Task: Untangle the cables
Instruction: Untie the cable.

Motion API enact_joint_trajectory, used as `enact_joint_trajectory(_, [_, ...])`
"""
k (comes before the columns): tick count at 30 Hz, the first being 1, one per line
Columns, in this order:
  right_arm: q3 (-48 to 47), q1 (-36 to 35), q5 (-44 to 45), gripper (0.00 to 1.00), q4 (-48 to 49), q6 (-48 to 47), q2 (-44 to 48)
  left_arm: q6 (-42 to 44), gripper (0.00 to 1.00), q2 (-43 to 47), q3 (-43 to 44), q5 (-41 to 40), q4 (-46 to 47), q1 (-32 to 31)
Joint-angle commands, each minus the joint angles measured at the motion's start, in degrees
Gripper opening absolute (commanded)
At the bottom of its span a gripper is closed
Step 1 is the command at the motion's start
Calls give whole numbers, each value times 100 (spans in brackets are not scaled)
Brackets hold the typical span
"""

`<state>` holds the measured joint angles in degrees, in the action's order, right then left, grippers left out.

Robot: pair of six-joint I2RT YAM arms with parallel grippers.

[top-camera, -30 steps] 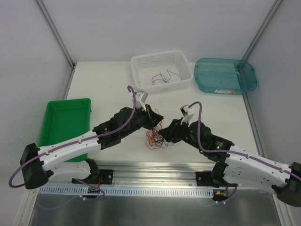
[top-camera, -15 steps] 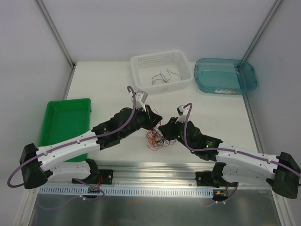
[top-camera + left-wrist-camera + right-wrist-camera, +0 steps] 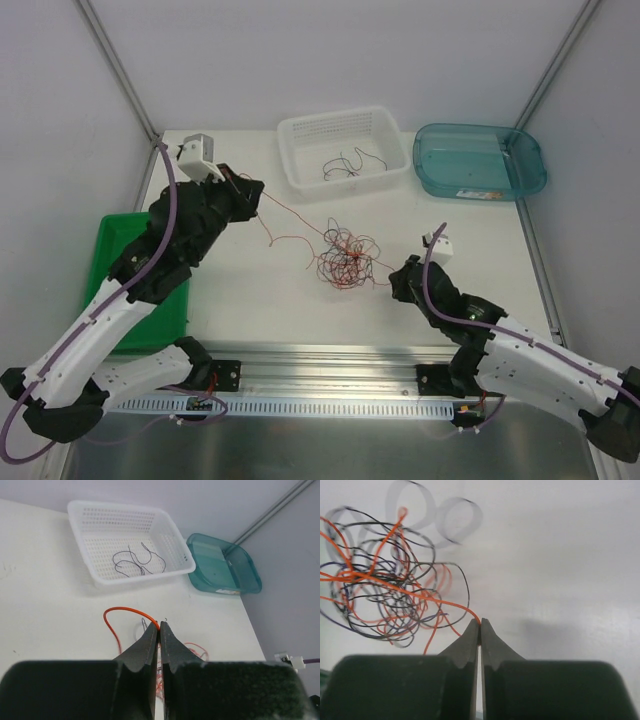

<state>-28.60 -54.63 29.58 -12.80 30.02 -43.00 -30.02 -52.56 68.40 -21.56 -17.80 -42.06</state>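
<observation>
Cables (image 3: 345,258) are sitting in a loose orange, red and black tangle mid-counter (image 3: 255,300), just in front of the white basket (image 3: 300,135), which has a few dark strands (image 3: 345,165) of its own inside. Our left arm is raised and stretched toward the far left, above the green tray (image 3: 115,240). The left fingers (image 3: 149,641) are pinched together on an orange strand (image 3: 295,218) that runs from them over to the tangle. Our right arm lies low, angled in from the near right. The right fingers (image 3: 467,644) are closed too, nipping an orange wire (image 3: 420,592) at the tangle's right edge. The teal tub (image 3: 480,160) is far right.
</observation>
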Motion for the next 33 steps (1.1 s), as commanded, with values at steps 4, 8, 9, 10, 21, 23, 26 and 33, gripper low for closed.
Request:
enact_joint_trajectory(4, [-93,1381,198,1,-1637,-92,714,620,0,-184,1253,-128,-768,601])
enact_joint_trajectory(8, [-260,2470,-276,1,-2024,-427,627,962,0,-351,2053,-505,-1049,918])
enact_joint_trajectory(9, [-321,2692,-408,1,-2129,-479,505,1085,0,-378,2324,-585,-1085,963])
enact_joint_trajectory(10, [-330,3121,-540,1,-2148,-558,443,1156,0,-396,2440,-656,-1094,989])
enact_joint_trajectory(21, [-770,3749,-2087,11,-1842,-1076,-1262,1307,0,-545,3346,-368,-1278,1025])
enact_joint_trajectory(23, [-796,3574,-2438,37,-1648,-1173,-1272,1218,0,-606,3312,518,-1278,1016])
enact_joint_trajectory(26, [-1128,3074,-2536,58,-1436,-1516,-1114,902,0,-703,3005,1530,-1270,1016])
enact_joint_trajectory(33, [-2060,2238,-2754,62,-1541,-1789,-1218,190,0,-686,1811,2710,-997,859])
